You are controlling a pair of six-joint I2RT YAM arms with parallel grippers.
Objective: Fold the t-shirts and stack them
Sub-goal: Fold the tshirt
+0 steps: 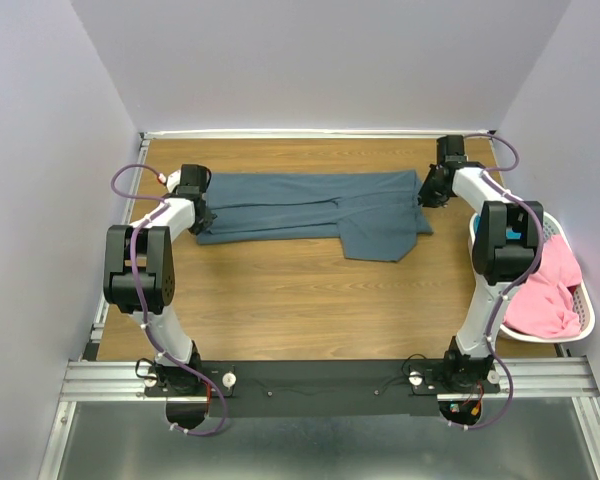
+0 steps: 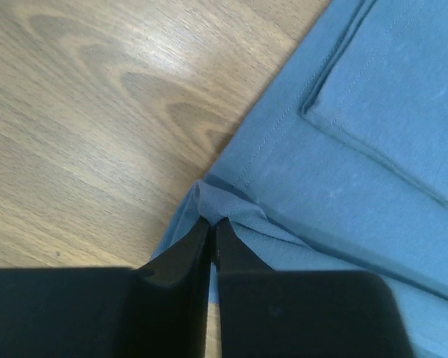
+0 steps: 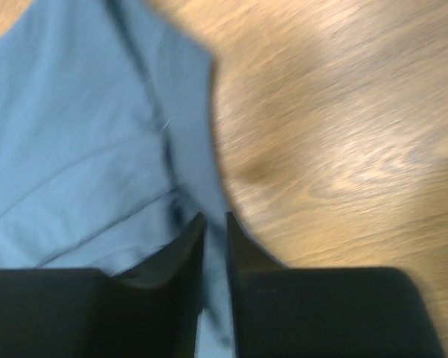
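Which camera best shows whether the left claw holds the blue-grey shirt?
Left wrist: the left claw is shut on a puckered corner of the blue-grey shirt. Top view hides the pinch; right wrist shows only the shirt's other end.

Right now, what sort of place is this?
Probably a lab robot cell: plain walls box in a wooden table, left arm and right arm share a metal rail, a blue-grey t-shirt lies on it.

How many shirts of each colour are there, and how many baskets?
Blue-grey shirt: 1
Pink shirt: 1
Teal shirt, only a bit showing: 1
White basket: 1
Total: 4
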